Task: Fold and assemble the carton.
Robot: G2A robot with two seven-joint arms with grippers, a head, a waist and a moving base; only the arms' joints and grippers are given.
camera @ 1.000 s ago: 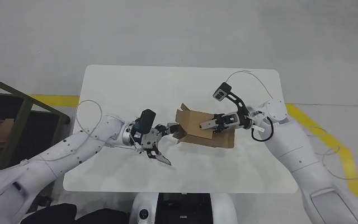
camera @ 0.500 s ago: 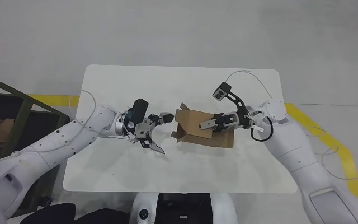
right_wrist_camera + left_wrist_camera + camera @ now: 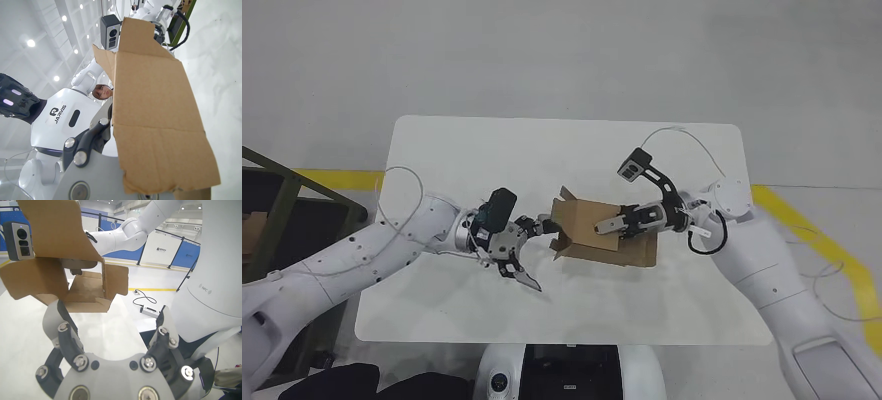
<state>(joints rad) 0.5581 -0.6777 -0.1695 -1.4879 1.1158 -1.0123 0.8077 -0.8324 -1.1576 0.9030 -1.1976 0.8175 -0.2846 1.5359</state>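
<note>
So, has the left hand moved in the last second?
Yes: the left hand pulled back from the carton, away from the near table edge, then came nearly back.

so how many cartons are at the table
1. The carton is held up over the middle of the table, its flaps open toward the left gripper, its top panel clamped in the right gripper. Nothing looks hidden.

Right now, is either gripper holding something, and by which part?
The right gripper holds the carton by its top panel; the left gripper is open and empty.
</note>
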